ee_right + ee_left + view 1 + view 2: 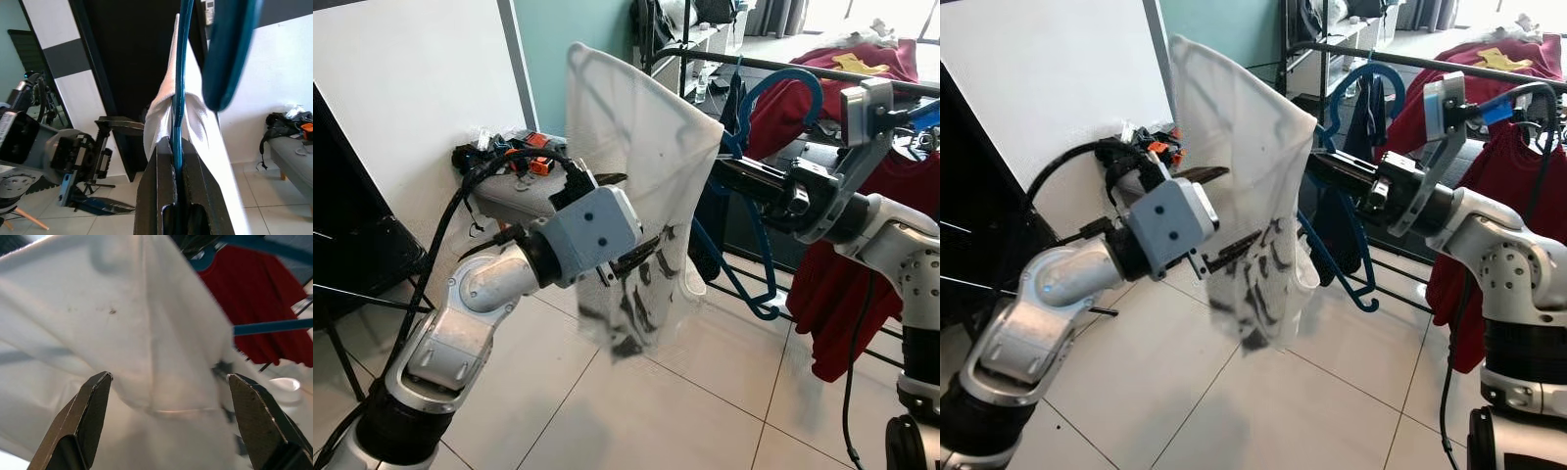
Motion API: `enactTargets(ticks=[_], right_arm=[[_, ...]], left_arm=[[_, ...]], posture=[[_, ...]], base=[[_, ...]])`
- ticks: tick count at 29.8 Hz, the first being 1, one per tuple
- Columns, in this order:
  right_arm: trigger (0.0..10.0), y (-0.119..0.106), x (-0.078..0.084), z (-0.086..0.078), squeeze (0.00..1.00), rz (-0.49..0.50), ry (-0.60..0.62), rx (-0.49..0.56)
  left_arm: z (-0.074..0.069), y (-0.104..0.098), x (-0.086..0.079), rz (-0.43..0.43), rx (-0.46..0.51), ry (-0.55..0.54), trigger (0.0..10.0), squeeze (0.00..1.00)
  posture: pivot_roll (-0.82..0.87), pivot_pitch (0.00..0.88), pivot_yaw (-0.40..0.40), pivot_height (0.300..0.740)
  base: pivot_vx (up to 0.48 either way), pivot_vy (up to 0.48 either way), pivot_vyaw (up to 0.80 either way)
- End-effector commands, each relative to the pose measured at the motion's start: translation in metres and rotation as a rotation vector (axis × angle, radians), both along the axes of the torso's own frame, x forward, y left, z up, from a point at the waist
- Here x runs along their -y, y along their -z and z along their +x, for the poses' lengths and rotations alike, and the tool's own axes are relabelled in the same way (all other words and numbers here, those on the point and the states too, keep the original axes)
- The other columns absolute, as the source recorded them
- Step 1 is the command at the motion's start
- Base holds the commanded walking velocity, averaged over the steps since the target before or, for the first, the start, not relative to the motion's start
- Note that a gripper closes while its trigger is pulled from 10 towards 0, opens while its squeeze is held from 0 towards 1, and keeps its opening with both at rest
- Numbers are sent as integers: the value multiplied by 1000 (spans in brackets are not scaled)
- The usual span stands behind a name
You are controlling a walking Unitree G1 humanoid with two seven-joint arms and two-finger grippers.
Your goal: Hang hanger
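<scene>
Nearest you: left arm bent across the lower left, left tool (1234, 211) up by the white shirt (641, 176). Its fingers (85, 418) are spread apart in the left wrist view, w/ the cloth hanging just beyond the tips, not pinched. One black finger sits against the shirt's printed lower part, the other pokes out above it.

Mid scene: the shirt hangs on a blue hanger (1363, 83), draped from a high corner on the left down to the right. Black print near the hem. The hanger's hook curls up beside the right arm; its lower bar loops down below the shirt's right edge.

Right tool (729, 176) reaches in from the right at shoulder height of the shirt. In the right wrist view its fingers (159, 191) are pressed together on the thin blue hanger edge, w/ white cloth bunched either side.

Further back: black rail (862, 78) behind the right arm, red garments (832, 313) on it. Grey sofa (514, 201) w/ clutter by the white wall, tiled floor (685, 411) below.
</scene>
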State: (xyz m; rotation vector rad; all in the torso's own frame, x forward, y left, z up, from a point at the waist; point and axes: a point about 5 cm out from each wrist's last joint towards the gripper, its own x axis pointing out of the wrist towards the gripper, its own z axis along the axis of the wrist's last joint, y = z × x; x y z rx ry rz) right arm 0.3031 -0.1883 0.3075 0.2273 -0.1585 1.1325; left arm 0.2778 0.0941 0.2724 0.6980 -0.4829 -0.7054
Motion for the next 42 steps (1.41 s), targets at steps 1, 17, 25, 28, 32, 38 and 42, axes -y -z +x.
enactTargets(ticks=[1,17,25,28,32,38,42], right_arm=[[10000,-14,-4,-10,0,26,-64,80],[10000,-19,-4,-13,0,29,-74,104],[10000,-18,-5,-12,0,29,-59,104],[10000,-19,-3,-10,0,24,-40,103],[10000,-18,-1,-8,0,18,-19,99],[10000,-10,11,-9,0,-18,24,69],[10000,2,14,-14,0,-71,9,39]], left_arm=[[7,2,-10,16,14,-69,10000,0],[10,7,-4,-28,5,-78,0,0],[10,2,-11,-34,29,-105,0,0],[9,3,-14,-24,24,-113,0,0],[8,4,-18,-15,22,-121,0,0],[10,-14,-54,57,75,-212,0,0],[12,-42,-86,133,151,-288,0,0]], posture=[[-93,68,48,740],[-96,66,49,740],[-90,62,47,740],[-89,60,45,740],[-86,59,43,740],[-80,54,47,740],[-75,54,51,740]], base=[[0,0,0],[0,0,0],[0,0,0],[0,0,0],[0,0,0],[0,0,0],[0,0,0]])
